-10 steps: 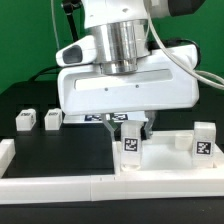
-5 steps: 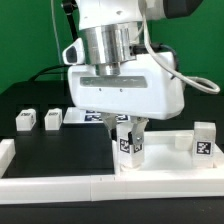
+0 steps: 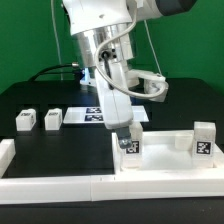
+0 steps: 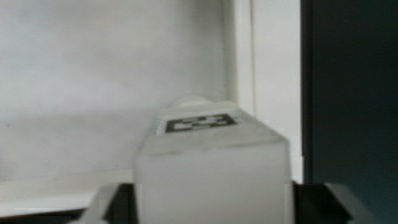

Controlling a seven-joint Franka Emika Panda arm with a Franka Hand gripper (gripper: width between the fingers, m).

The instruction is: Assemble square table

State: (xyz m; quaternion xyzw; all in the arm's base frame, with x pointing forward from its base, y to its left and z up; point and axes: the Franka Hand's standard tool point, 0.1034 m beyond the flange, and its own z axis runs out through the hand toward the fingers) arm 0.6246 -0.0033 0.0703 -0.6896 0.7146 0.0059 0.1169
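I see the gripper [image 3: 130, 138] clamped on a leg block [image 3: 130, 149], lower centre of the exterior view; its black-white tag [image 4: 199, 124] faces the wrist camera.

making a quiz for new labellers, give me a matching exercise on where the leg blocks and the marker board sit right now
Things:
1. centre leg block
2. far leg block
3. two loose leg blocks
4. marker board

Places:
a. flat on the black table, partly hidden behind the arm
b. standing free on the tabletop, at the exterior view's right
c. side by side on the black table, at the exterior view's left
d. clamped in the gripper, on the tabletop near its edge on the exterior view's left

Pairs: 1-d, 2-b, 3-c, 4-a
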